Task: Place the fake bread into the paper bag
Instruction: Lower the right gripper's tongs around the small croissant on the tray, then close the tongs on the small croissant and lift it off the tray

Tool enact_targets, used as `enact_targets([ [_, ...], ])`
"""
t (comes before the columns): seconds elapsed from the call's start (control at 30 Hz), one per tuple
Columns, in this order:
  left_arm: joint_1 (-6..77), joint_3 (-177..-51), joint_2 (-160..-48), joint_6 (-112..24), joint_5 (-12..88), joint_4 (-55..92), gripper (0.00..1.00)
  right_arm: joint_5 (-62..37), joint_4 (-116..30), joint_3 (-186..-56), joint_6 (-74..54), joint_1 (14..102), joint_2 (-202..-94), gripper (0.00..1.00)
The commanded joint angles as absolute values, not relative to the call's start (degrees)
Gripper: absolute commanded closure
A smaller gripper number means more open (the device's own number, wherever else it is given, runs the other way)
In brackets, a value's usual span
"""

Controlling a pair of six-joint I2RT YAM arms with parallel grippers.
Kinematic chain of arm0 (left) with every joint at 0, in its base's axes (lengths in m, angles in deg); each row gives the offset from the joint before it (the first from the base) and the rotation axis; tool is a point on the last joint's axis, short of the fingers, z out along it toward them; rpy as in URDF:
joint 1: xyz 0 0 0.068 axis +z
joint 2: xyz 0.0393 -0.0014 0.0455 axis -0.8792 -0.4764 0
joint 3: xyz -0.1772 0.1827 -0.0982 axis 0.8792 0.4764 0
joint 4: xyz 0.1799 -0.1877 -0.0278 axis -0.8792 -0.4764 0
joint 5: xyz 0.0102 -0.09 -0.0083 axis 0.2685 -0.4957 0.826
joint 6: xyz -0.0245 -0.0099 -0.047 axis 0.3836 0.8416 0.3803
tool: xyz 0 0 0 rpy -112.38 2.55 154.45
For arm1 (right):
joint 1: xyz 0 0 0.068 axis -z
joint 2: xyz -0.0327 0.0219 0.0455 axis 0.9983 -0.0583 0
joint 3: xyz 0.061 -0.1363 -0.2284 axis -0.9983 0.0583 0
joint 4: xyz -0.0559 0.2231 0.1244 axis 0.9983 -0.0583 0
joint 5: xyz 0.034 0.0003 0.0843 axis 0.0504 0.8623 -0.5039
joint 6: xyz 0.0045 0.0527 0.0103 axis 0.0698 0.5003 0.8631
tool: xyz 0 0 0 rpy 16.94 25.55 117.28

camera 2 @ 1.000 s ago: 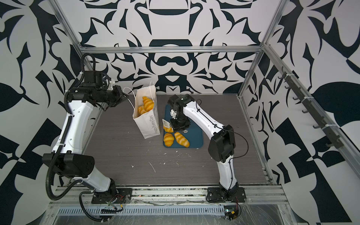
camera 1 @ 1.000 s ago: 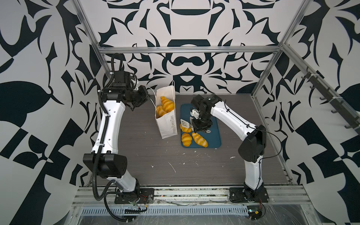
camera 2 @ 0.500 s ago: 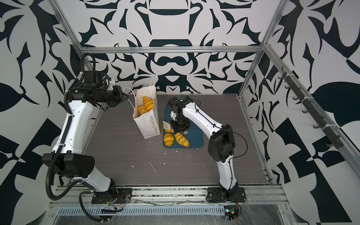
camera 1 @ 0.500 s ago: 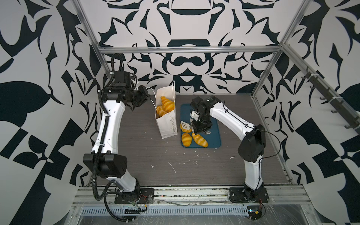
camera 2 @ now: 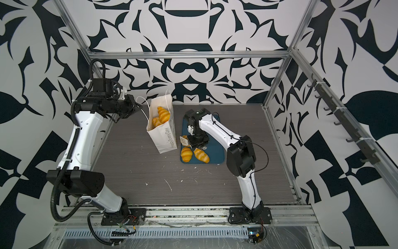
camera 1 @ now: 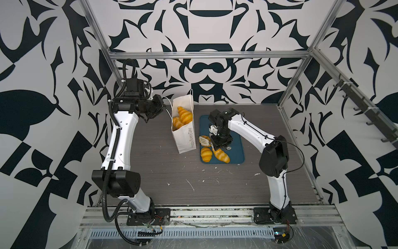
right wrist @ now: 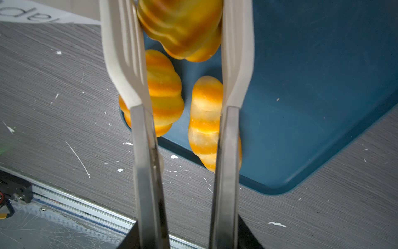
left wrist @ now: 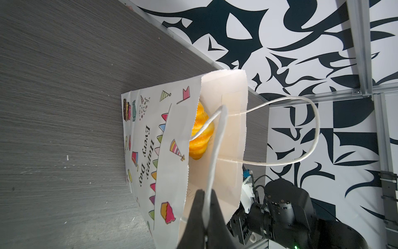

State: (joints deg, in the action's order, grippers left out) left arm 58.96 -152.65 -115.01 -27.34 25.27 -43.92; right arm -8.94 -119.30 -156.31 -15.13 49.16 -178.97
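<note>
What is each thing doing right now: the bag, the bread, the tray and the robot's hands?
paper bag: upright, open, bread inside.
left gripper: shut on the bag's cord handle.
right gripper: part open, holding the tongs.
croissant: between the open tongs.
two other pastries: lying on the blue tray.

The pastry (right wrist: pixel 181 28) between the open tongs (right wrist: pixel 234 64) is cut off at the edge of the right wrist view. In both top views it is partly hidden under the head of the tongs. Ahead of the left gripper (left wrist: pixel 205 198), what lies low in the bag (left wrist: pixel 172 129) is concealed by its walls, and the handle (left wrist: pixel 216 142) is lost between the fingers (left wrist: pixel 195 213).
</note>
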Motion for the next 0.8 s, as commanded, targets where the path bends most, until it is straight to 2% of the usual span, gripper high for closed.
enact_targets([
  [0.0, 59.27, -152.17, -113.41, -27.39, 24.72, -45.1, 1.0, -7.32, -119.27, -158.24, -15.96, 48.79, -178.3, 0.52],
  [0.4, 59.32, -152.17, -113.4, -27.31, 24.7, -45.1, 1.0, -7.57, -118.99, -159.81, -16.4, 48.64, -180.2, 0.53],
  [0.77, 59.3, -152.15, -113.54, -27.19, 24.55, -44.69, 1.0, -6.36, -118.13, -159.22, -16.67, 48.69, -178.29, 0.62],
])
